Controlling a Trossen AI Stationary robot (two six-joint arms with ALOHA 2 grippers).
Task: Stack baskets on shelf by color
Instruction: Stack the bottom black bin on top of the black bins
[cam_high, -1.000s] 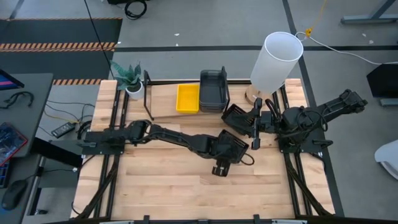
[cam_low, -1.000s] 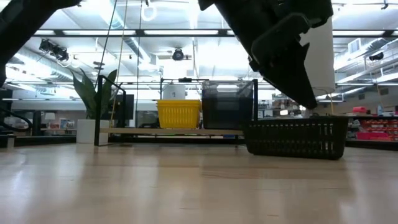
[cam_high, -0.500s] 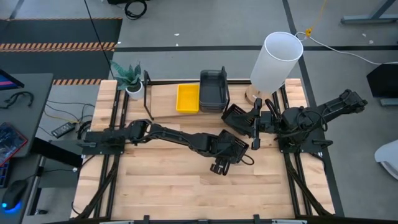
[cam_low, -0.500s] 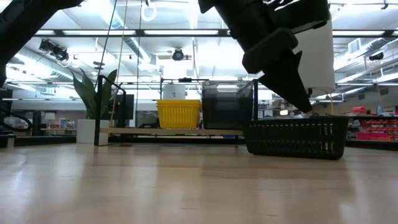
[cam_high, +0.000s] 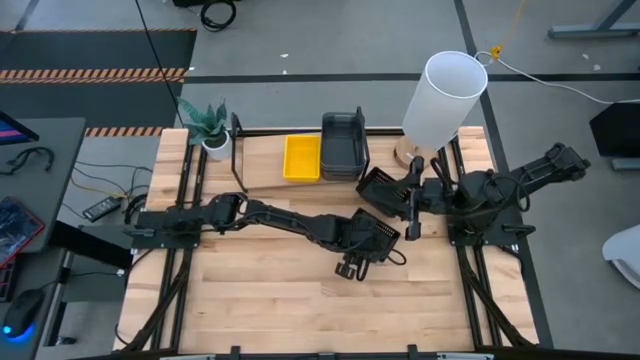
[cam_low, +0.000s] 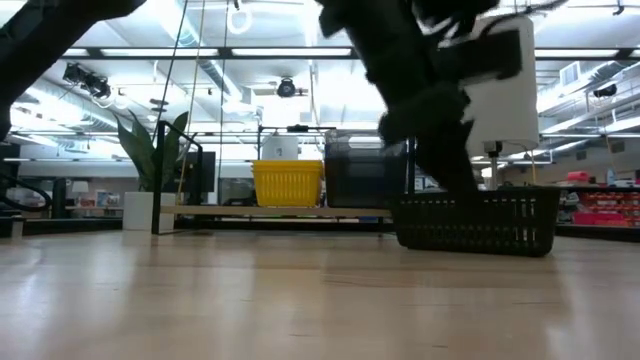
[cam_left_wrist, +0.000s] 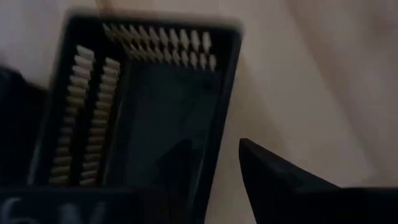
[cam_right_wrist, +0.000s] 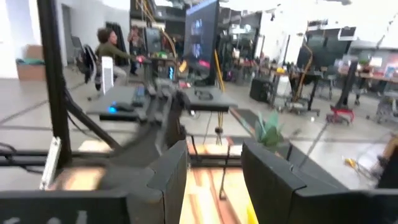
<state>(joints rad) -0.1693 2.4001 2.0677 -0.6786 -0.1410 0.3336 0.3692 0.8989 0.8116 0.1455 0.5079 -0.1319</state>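
I start with the tabletop (cam_high: 280, 300), the biggest thing I have, mostly bare wood in front. At its far edge stands the shelf (cam_high: 262, 163), carrying a yellow basket (cam_high: 301, 158) and, just beside it, a grey basket stack (cam_high: 343, 145); the space left of the yellow one is free.

My left arm reaches across the middle, and over the last second its left pincer (cam_high: 352, 266) has dropped lower and turned over a black mesh basket (cam_high: 376, 232) lying on the tabletop. In the left wrist view that mesh basket (cam_left_wrist: 143, 106) fills the left half of the frame with one finger (cam_left_wrist: 280, 180) outside its wall; the fingers look apart, nothing clamped. I judge this as lining up a grasp on the rim, so the black pile on the shelf is not yet begun.

My right pincer (cam_high: 411, 203) waits near a second black mesh basket (cam_high: 382, 188), fingers spread and empty.

A white lamp (cam_high: 442, 98) stands by the shelf's right end and a potted plant (cam_high: 207, 126) by its left, both crowding the approach.
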